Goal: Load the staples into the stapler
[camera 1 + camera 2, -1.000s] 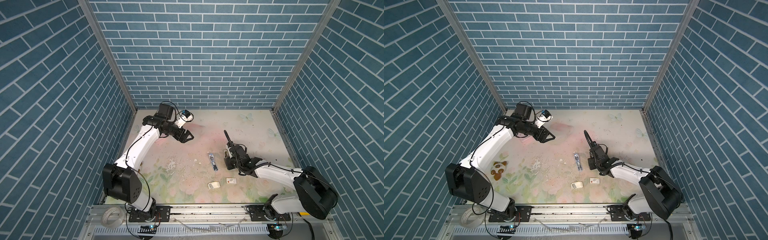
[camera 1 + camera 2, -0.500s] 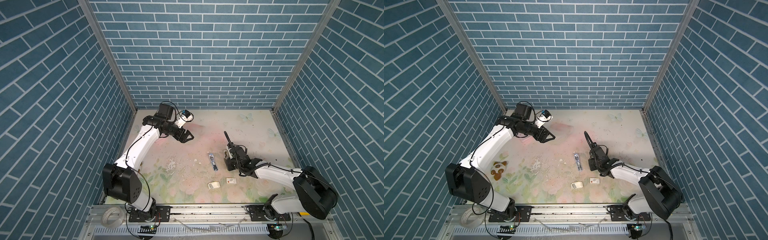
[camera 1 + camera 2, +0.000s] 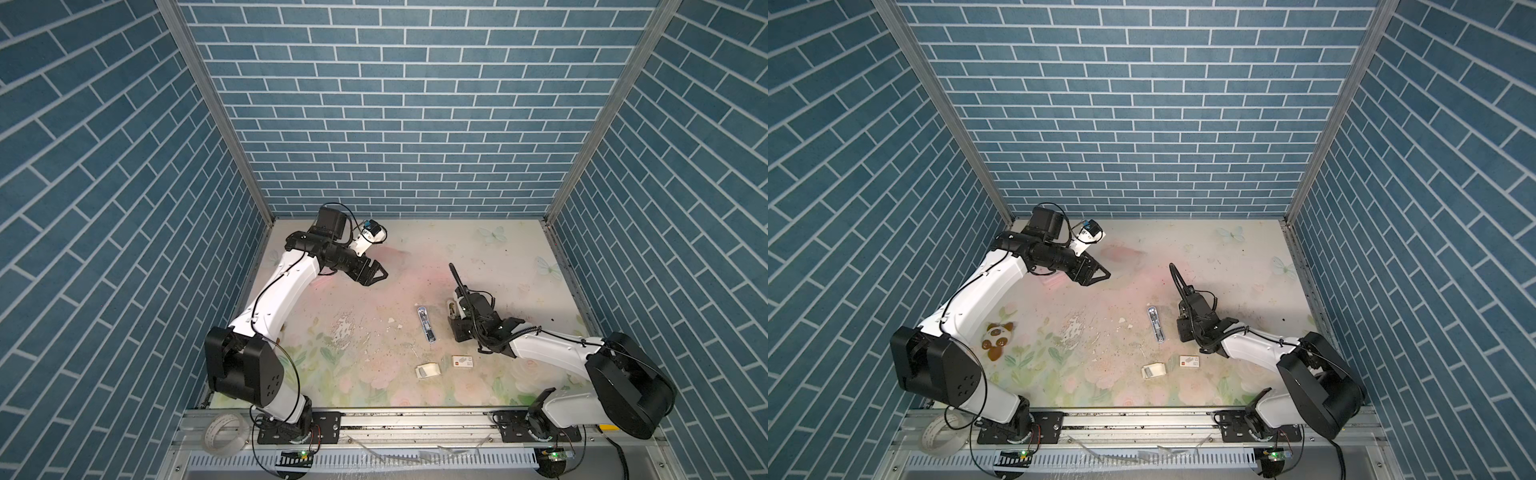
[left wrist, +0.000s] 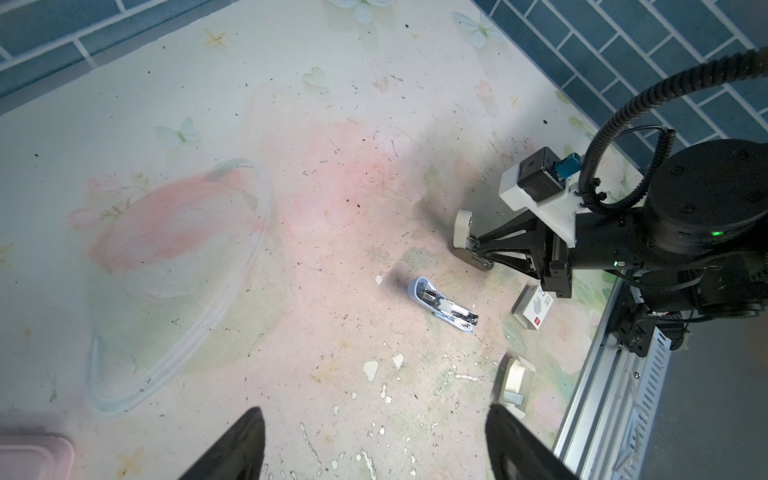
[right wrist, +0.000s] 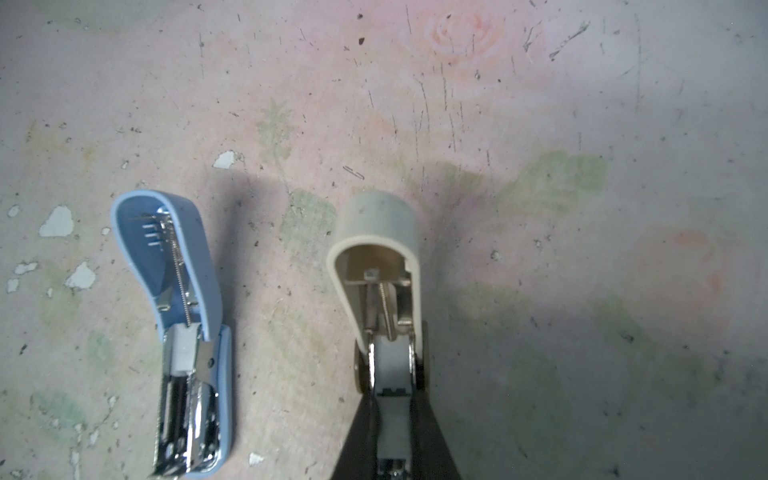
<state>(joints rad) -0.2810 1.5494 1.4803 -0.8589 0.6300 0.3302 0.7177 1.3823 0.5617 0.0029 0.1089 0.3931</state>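
- Nothing visible has shifted since a second ago: both arms and every item on the table (image 3: 365, 386) sit where they did.
- Left arm: it rises from its base at the front left, slants toward the back wall, then bends toward the middle. The left gripper (image 3: 380, 275) hangs above the back-left of the table with its jaws spread wide and nothing between them; its two dark fingertips (image 4: 249, 428) frame the lower edge of the left wrist view.
- Right arm: it stretches low from the front-right base toward the centre, wrist close to the table. The right gripper (image 5: 392, 388) is at the open magazine of the cream stapler (image 5: 378, 224), whose cover is swung up.
- The blue stapler (image 3: 426, 330) lies open on the table just beside the cream one, apart from it.
- The staples (image 4: 512, 399) lie in their small white tray (image 3: 428, 370) nearer the front edge, untouched by either gripper.
- The white sleeve with a red mark (image 3: 462, 361) lies next to the tray.
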